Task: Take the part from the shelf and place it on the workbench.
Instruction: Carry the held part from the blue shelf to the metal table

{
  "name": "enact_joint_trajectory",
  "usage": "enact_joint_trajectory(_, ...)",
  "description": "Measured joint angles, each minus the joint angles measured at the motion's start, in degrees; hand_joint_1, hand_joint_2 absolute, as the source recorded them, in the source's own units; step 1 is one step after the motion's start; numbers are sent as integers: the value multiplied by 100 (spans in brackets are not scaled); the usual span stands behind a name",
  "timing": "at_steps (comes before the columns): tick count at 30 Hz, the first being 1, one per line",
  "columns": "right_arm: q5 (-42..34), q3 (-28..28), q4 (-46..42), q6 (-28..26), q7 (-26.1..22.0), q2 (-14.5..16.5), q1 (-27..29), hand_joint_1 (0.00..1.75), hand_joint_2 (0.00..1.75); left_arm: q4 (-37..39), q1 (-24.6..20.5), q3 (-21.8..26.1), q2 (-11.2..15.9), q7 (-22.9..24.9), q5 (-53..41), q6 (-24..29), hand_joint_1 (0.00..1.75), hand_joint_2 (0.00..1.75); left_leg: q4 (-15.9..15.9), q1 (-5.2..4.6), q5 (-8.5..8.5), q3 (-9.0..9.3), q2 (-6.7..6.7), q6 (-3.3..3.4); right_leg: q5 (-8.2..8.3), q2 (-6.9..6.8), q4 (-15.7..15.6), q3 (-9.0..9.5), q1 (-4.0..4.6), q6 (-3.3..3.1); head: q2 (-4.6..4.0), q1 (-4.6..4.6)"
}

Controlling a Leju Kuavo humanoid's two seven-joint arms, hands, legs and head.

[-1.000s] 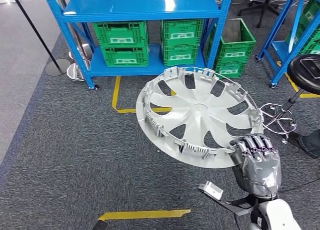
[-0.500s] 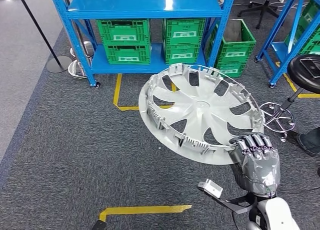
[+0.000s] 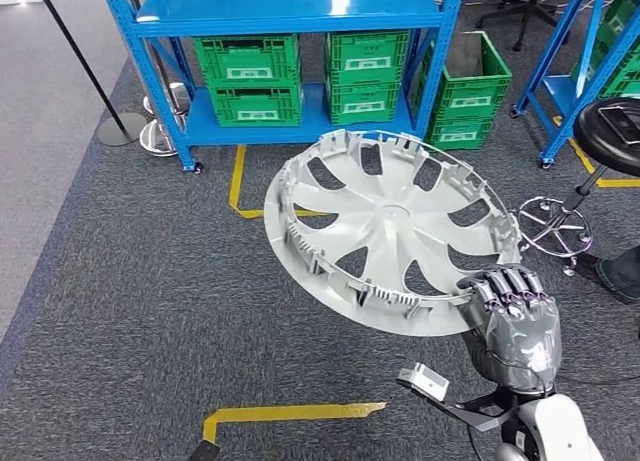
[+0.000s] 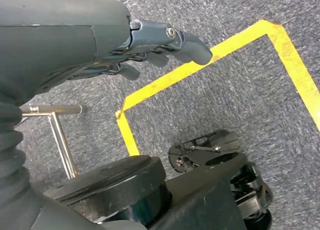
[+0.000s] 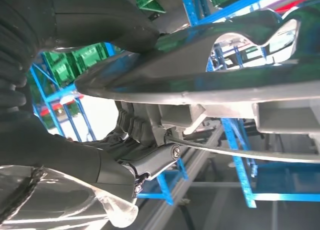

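The part is a large silver wheel cover (image 3: 392, 226) with curved spokes and a toothed rim, held nearly flat above the carpet in the head view. My right hand (image 3: 517, 321) grips its near right rim, fingers curled over the edge. The right wrist view has the cover's rim (image 5: 211, 85) close up, clamped between the thumb and the dark fingers (image 5: 151, 160). My left hand (image 4: 113, 40) hangs over the floor with its fingers (image 4: 188, 43) loosely extended and nothing in them.
A blue shelf (image 3: 294, 16) holds green crates (image 3: 249, 76) ahead; another crate (image 3: 468, 86) stands on the floor beside it. A black stool (image 3: 607, 131) and its chrome base (image 3: 555, 231) are at the right. Yellow tape (image 3: 294, 413) marks the grey carpet.
The whole view has shifted a little, so the camera has moved. The wheel cover sits slightly further left in the picture, still held in my right hand.
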Motion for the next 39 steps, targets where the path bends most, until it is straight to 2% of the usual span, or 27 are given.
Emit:
enact_joint_trajectory(2, -70, 5, 0, 15, -29, -3, 2, 175, 175, -1, 0, 22, 3, 0, -27, 0, 0, 175, 264, 14, -208, -99, -8, -65, 36, -14, -23, -7, -25, -55, 0, -19)
enact_joint_trajectory(5, -188, 10, 0, 49, -81, -12, 5, 175, 175, -2, 4, 58, 2, 1, -78, -1, 0, 175, 1293, 58, -756, -496, -11, -148, 61, -28, -17, -44, -19, -94, 0, -37)
enact_joint_trajectory(6, -217, 11, 0, 57, -91, -12, 11, 175, 175, -2, 7, 73, 2, 2, -93, -3, 0, 175, 1533, 66, -826, -581, -11, -159, 66, -28, -12, -57, -15, -99, 0, -37)
enact_joint_trajectory(7, -238, 13, 0, 65, -98, -12, 17, 175, 175, -2, 8, 88, 2, 2, -104, -5, 0, 175, 1586, 69, -792, -580, -11, -160, 69, -26, -4, -67, -13, -100, 0, -37)
enact_joint_trajectory(8, -252, 14, 0, 70, -102, -12, 23, 175, 175, -2, 7, 100, 2, 2, -110, -7, 0, 175, 1388, 69, -641, -465, -12, -149, 70, -21, 2, -69, -12, -99, 0, -37)
enact_joint_trajectory(10, -273, 13, -1, 75, -106, -12, 28, 175, 175, -3, 2, 119, 4, 2, -122, -9, 0, 175, 634, 67, -271, -76, -66, -96, 73, -1, 9, -70, -10, -90, 0, -34)
enact_joint_trajectory(12, -314, 12, -8, 87, -109, -12, 16, 175, 175, -4, 1, 139, 4, 2, -138, -11, 0, 175, 94, 56, -111, 162, -156, -39, 98, 36, 18, -115, -6, -42, 0, -30)
enact_joint_trajectory(13, -345, 11, -13, 99, -110, -12, 13, 175, 175, -4, 4, 150, 4, 2, -147, -14, 0, 175, 0, 48, -122, 187, -187, -17, 119, 60, 18, -151, -8, -6, 0, -27)
enact_joint_trajectory(15, -411, 9, -31, 123, -120, -14, 21, 175, 175, -5, 14, 169, 2, 2, -158, -19, 0, 175, -76, 53, -105, 175, -119, 29, 147, 99, 10, -203, -12, 68, 0, -28)
enact_joint_trajectory(17, -455, -1, -46, 137, -134, -20, 30, 175, 175, -7, 12, 186, -3, 1, -166, -21, 0, 175, -155, 79, -60, 182, -38, 87, 14, 95, 171, -307, -9, 121, 0, -12)
enact_joint_trajectory(18, -465, -7, -50, 138, -141, -25, 29, 175, 175, -8, 6, 190, -6, 1, -168, -22, 0, 175, -183, 90, -42, 185, 5, 109, -141, 81, 414, -424, -10, 137, 0, -3)
enact_joint_trajectory(20, -474, -12, -52, 140, -147, -29, 26, 175, 175, -10, 1, 194, -8, 0, -173, -25, 0, 175, -186, 80, -37, 173, 91, 124, -491, 65, 1134, -743, -9, 175, 0, 7)
enact_joint_trajectory(21, -477, -13, -52, 140, -149, -30, 33, 175, 175, -10, 1, 196, -8, 0, -174, -26, 0, 175, -185, 75, -38, 171, 141, 126, -581, 62, 1423, -866, -10, 190, 0, 6)
enact_joint_trajectory(22, -478, -13, -52, 140, -151, -30, 44, 175, 175, -10, 1, 198, -8, 0, -176, -26, 0, 175, -183, 72, -39, 170, 191, 127, -573, 54, 1537, -909, -10, 202, 0, 5)
enact_joint_trajectory(23, -479, -13, -52, 140, -154, -30, 55, 175, 175, -10, -2, 201, -9, 0, -177, -26, 0, 175, -179, 71, -41, 173, 237, 126, -456, 35, 1424, -841, -11, 209, 0, 6)
enact_joint_trajectory(24, -479, -15, -54, 140, -154, -30, 63, 175, 175, -10, -6, 204, -11, 0, -178, -26, 0, 175, -173, 72, -48, 180, 282, 117, -256, -23, 1094, -663, -11, 209, 0, 6)
enact_joint_trajectory(26, -479, -18, -61, 140, -155, -30, 56, 175, 175, -12, -12, 215, -15, 0, -179, -26, 0, 175, -134, 50, -75, 181, 362, 77, 18, -277, 331, -263, 16, 187, 0, 12)
enact_joint_trajectory(27, -479, -20, -68, 140, -154, -30, 48, 175, 175, -13, -12, 222, -17, 0, -181, -26, 0, 175, -110, 30, -88, 175, 403, 52, 71, -377, 96, -143, 33, 154, 0, 11)
enact_joint_trajectory(28, -481, -20, -74, 140, -154, -30, 44, 175, 175, -14, -10, 228, -16, 0, -184, -26, 0, 175, -90, 10, -96, 168, 448, 33, 56, -423, 13, -107, 51, 119, 0, 13)
enact_joint_trajectory(30, -488, -24, -81, 138, -157, -30, 57, 175, 175, -16, -10, 236, -13, 0, -191, -26, 0, 175, -71, -3, -109, 168, 554, 6, 69, -319, 15, -129, 55, 40, 0, 11)
enact_joint_trajectory(31, -491, -26, -81, 137, -162, -30, 66, 175, 175, -19, -15, 238, -12, 0, -195, -26, 0, 175, -43, 7, -149, 166, 532, -16, 81, -260, 15, -139, 48, 10, 0, 9)
enact_joint_trajectory(32, -493, -28, -82, 135, -166, -30, 71, 175, 175, -21, -22, 239, -11, 0, -199, -26, 0, 175, 71, 23, -249, 129, 441, -44, 95, -200, 10, -145, 38, -23, 0, 3)
enact_joint_trajectory(34, -495, -34, -83, 133, -174, -31, 67, 175, 175, -23, -29, 242, -11, 0, -203, -27, 0, 175, 634, 59, -602, -95, 174, -98, 119, -84, 6, -158, 23, -74, 0, -6)
enact_joint_trajectory(36, -499, -42, -83, 134, -178, -32, 65, 175, 175, -23, -16, 244, -11, 3, -203, -28, 0, 175, 1379, 72, -919, -416, 64, -112, 132, 54, 8, -173, 30, -102, 0, -4)
enact_joint_trajectory(37, -502, -44, -83, 135, -178, -32, 66, 175, 175, -23, -9, 245, -11, 5, -203, -28, 0, 175, 1564, 71, -935, -499, 52, -103, 137, 132, 9, -175, 36, -109, 0, -4)
enact_joint_trajectory(38, -504, -45, -83, 135, -179, -32, 67, 175, 175, -23, -5, 247, -11, 7, -203, -28, 0, 175, 1541, 69, -840, -494, 38, -82, 140, 211, 10, -173, 43, -112, 0, -5)
enact_joint_trajectory(39, -507, -45, -83, 135, -182, -32, 66, 175, 175, -23, -6, 249, -11, 8, -203, -28, 0, 175, 1305, 66, -646, -395, 5, -47, 142, 290, 10, -166, 49, -112, 0, -4)
